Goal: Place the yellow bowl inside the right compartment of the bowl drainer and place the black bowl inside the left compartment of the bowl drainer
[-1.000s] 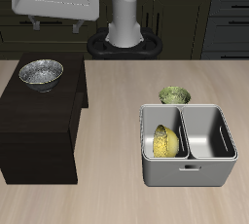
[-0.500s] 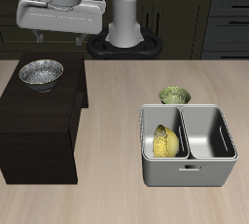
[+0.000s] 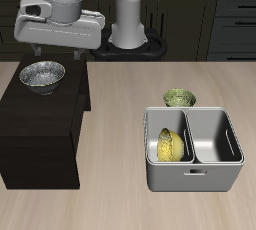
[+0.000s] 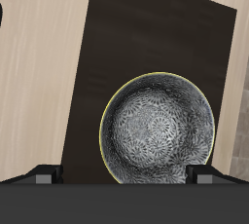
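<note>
Hovering above black bowl [image 3: 42, 75], gripper [image 3: 58, 56] fingers [image 3: 36, 53] standing apart, clamping nothing. Black bowl sitting upright on top of dark cabinet block [image 3: 40, 134], near its back edge; in wrist view black bowl [image 4: 158, 129] filling the space under the gripper [image 4: 124, 174], with dark top [image 4: 156, 43] around it and wooden table [image 4: 39, 62] beyond. Yellow bowl [image 3: 169, 146] lying tilted on its side in one well of bowl drainer [image 3: 195, 179], leaning against middle divider; neighbouring well showing only bare grey floor. Olive-green bowl [image 3: 178, 98] sitting on table just behind drainer, close to its back rim, well apart from black bowl. Nothing blocking straight above black bowl. Arm base standing farther back behind everything.
</note>
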Controlling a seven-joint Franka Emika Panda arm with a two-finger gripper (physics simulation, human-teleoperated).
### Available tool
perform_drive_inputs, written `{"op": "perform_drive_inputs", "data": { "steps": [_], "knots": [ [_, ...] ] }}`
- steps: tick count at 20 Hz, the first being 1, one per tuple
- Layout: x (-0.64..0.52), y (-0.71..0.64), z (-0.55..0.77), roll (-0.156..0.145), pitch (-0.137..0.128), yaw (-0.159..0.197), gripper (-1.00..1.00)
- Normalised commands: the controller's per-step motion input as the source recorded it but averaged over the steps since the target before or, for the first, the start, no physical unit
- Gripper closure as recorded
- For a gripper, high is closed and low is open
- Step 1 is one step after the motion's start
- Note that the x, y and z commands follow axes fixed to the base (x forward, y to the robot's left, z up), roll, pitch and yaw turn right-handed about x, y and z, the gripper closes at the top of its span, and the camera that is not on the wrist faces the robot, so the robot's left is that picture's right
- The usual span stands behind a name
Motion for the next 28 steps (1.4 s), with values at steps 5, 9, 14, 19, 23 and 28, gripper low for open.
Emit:
{"op": "perform_drive_inputs", "data": {
  "steps": [5,9,14,19,23,28],
  "knots": [
    [0.06,-0.05,-0.18,-0.015,0.016,-0.012,-1.00],
    [0.06,0.11,-0.21,0.016,0.029,0.010,-1.00],
    [0.07,0.04,-0.20,0.011,0.026,0.000,-1.00],
    [0.09,-0.07,-0.43,0.002,0.057,-0.011,1.00],
    [0.04,-0.19,-0.29,-0.014,0.037,-0.033,1.00],
    [-0.03,-0.06,-0.01,-0.009,0.004,0.002,1.00]
  ]
}}
